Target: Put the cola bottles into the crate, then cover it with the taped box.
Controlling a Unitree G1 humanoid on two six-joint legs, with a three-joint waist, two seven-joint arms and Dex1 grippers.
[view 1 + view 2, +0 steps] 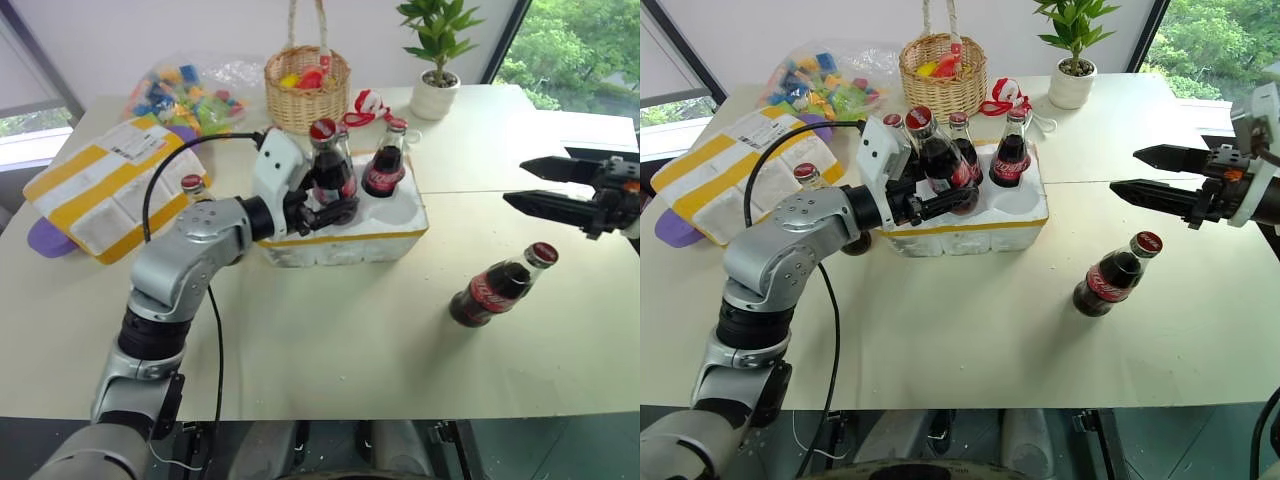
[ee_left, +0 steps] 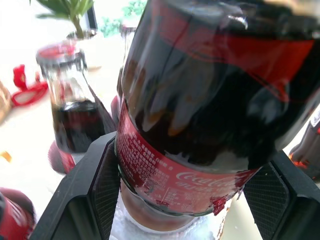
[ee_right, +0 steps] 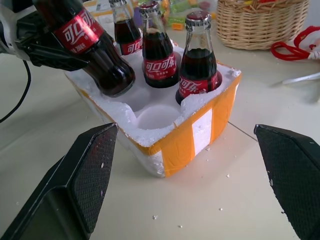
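A tilted cola bottle (image 3: 95, 47), gripped by the left pincer (image 1: 930, 205), hangs over a front well of the white foam crate (image 3: 165, 130). Three bottles stand in the wells, one stands on the counter (image 1: 400, 340) nearby. The right pincer (image 1: 560, 190) is open and empty. Lowered at this tilt, the bottle's base could catch the well's rim and topple.

Dark brown cola is seen in the small glass bottles (image 3: 158, 50), each marked by a red cap and a red label with white script. The low foam crate (image 3: 192, 132) is white, banded in orange-yellow tape. Near the table's (image 1: 330, 340) far left corner, the flat white foam box (image 1: 110, 185) is striped with wide yellow tape and bears a white label; a purple edge is seen beneath it. Multicoloured toys fill the clear bag (image 1: 185, 90). The wicker basket (image 1: 305, 85) is tan. Green leaves rise from a white pot (image 1: 435, 95). The table is cream.
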